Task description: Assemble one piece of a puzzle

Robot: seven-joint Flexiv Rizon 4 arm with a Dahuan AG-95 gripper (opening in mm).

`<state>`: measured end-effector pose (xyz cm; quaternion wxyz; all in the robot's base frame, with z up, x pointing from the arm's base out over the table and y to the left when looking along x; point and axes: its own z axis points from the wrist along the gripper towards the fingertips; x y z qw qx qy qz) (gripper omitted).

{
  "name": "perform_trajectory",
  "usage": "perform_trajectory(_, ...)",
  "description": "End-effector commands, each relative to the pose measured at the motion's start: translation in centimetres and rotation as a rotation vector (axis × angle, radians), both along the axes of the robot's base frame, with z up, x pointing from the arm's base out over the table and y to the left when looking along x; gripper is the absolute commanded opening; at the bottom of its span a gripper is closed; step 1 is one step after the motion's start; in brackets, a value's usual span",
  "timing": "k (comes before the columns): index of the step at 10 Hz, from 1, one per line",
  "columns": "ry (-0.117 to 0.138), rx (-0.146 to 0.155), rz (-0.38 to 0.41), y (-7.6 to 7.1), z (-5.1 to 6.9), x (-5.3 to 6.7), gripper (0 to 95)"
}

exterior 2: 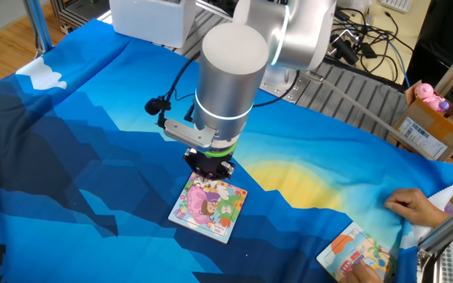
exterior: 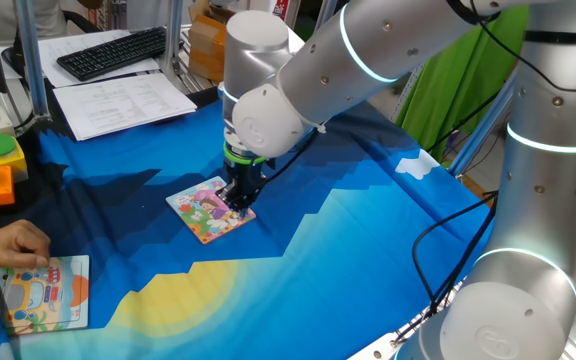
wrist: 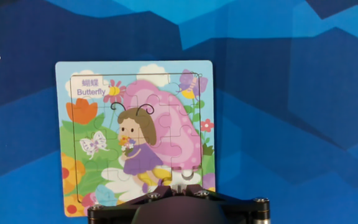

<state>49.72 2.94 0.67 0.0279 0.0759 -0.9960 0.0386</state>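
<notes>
The claw (exterior: 240, 203) points straight down over the puzzle (exterior: 211, 209), its 2 fingers pressed fully together with no gap between them. Its tip meets the board's picture at the edge nearest the arm; whether it truly presses on the surface cannot be told. In the hand view the fingertips (wrist: 183, 178) stand on the lower rim of the picture, just below the pink butterfly wing and beside the cartoon girl's feet. The piece cannot be picked out as a loose thing in any view; the picture looks filled in around the fingertips, and the spot under them is hidden. Nothing is pinched between the fingers.

The puzzle lies flat on the blue and yellow cloth (exterior: 368, 240) covering the bench, turned at a slant to the cloth's edge. Well apart from it, near the bench corner, a person's hand (exterior: 8, 243) rests on a second board (exterior: 46, 293) with a pale blue and orange picture.
</notes>
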Motion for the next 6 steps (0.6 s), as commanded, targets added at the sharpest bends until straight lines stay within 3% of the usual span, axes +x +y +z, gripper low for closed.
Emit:
perform_trajectory(1, 0.009, 0.001, -0.005, 0.4, 0.2, 0.2, 0.0)
perform_trajectory(3, 0.003, 0.006, -0.012, 0.6, -0.5, 0.1, 0.0)
perform_trajectory(6, 0.017, 0.003, -0.021, 1.1, 0.6, 0.0, 0.0)
